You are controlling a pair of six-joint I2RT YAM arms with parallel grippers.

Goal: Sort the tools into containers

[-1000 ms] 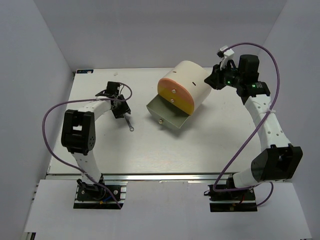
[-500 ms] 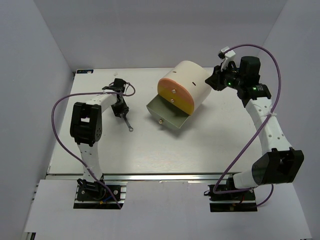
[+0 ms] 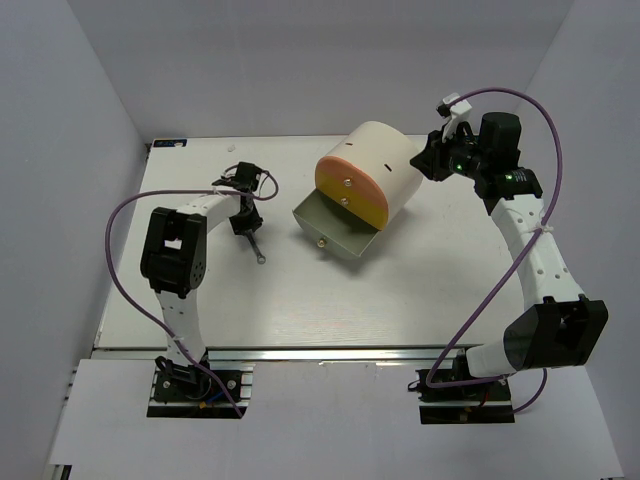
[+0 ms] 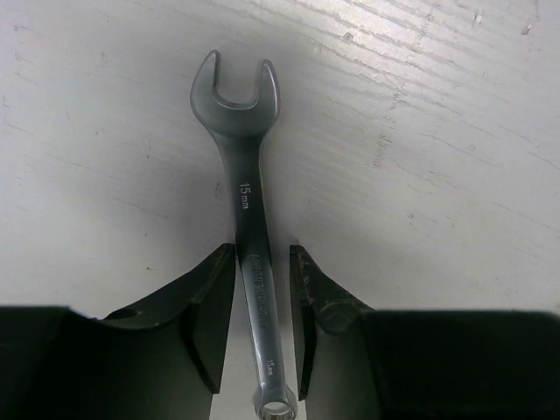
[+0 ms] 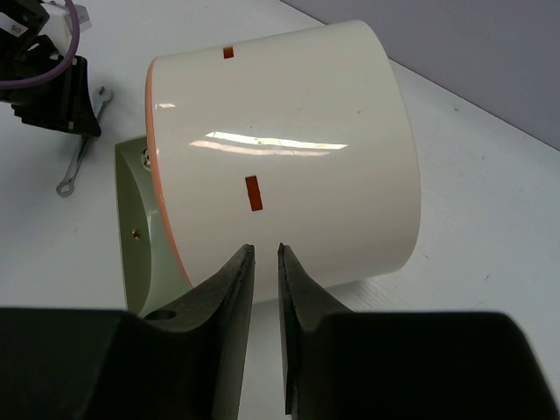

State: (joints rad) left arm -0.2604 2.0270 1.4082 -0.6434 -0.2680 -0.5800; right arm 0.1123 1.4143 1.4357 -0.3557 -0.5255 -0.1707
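Note:
The silver wrench (image 3: 256, 246) lies flat on the white table, left of the cabinet. In the left wrist view the wrench (image 4: 249, 219) runs between my fingers, open end away from me. My left gripper (image 4: 262, 249) is open and straddles its shaft, low over the table; it also shows in the top view (image 3: 243, 215). The cream drum cabinet (image 3: 385, 160) lies on its side with its grey drawer (image 3: 340, 232) pulled out. My right gripper (image 5: 266, 249) is nearly closed, a thin slit between the jaws, empty, just right of the cabinet (image 5: 289, 131). No screwdrivers are in view.
The cabinet's orange front (image 3: 350, 195) faces the near left, above the open drawer. The white enclosure walls stand close on the left, right and back. The table's front edge rail (image 3: 330, 352) runs along the near side.
My left arm has folded in and its gripper has lowered slightly over the wrench's upper end. The wrench, the cabinet and the right arm have stayed in place.

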